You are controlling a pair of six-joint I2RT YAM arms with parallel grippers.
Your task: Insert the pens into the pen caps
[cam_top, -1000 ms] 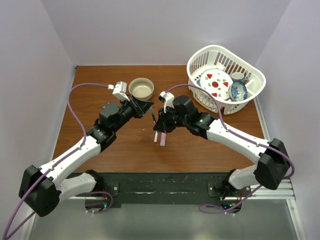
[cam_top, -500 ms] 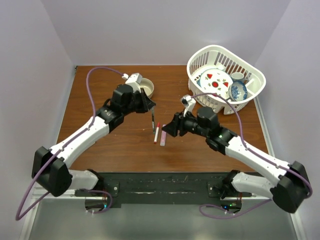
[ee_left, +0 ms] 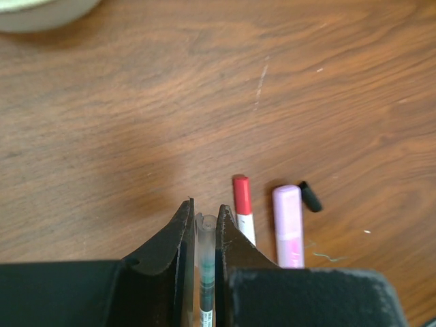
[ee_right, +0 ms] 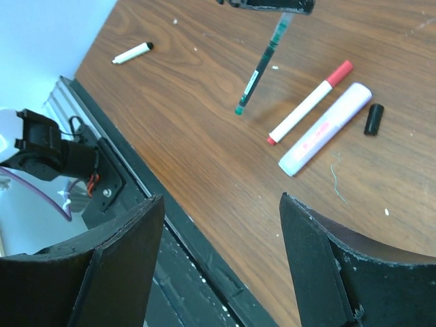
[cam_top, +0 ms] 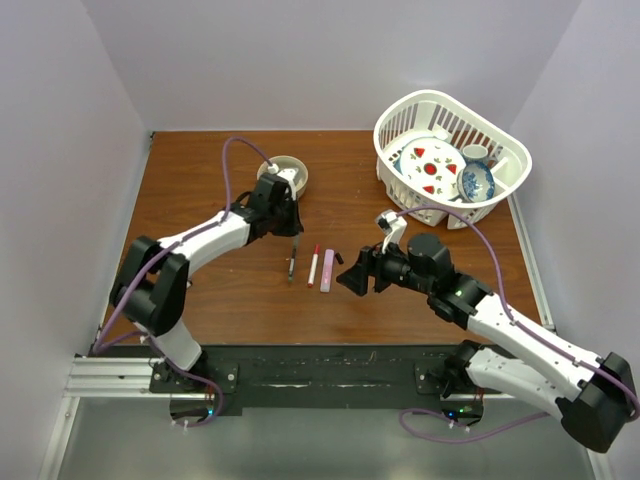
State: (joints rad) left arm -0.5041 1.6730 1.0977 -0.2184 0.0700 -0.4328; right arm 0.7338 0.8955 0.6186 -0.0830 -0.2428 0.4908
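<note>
Top external view: a brown wood-grain table (cam_top: 200,200) fills a booth closed in by pale lavender walls (cam_top: 70,120) on the left, far and right sides. A black rail (cam_top: 330,375) carrying both arm bases runs along the near edge. At the far right a white basket (cam_top: 500,190) holds patterned dishes. A tan bowl (cam_top: 283,172) sits near the far centre, just beyond the left arm's wrist.

The left gripper (cam_top: 291,232) is clamped on a slim dark pen (cam_top: 292,262), which hangs tilted from the fingers. Its lower end is down by the wood, and whether it touches cannot be told. The left wrist view shows the left gripper (ee_left: 204,218) with both pads pressed against the slim dark pen (ee_left: 204,266).

Just right of it three things lie flat, side by side: a red-capped white pen (cam_top: 314,263), a pink marker (cam_top: 328,270) and a small black cap (cam_top: 340,258) close to the marker's far end.

The right gripper (cam_top: 343,275) sits beside the marker with its jaws spread wide and nothing between them. In the right wrist view, the right gripper (ee_right: 219,204) frames scuffed, speckled wood. Another short white pen (ee_right: 133,52) with a dark tip lies well apart from the others, near the table's near-left edge.
</note>
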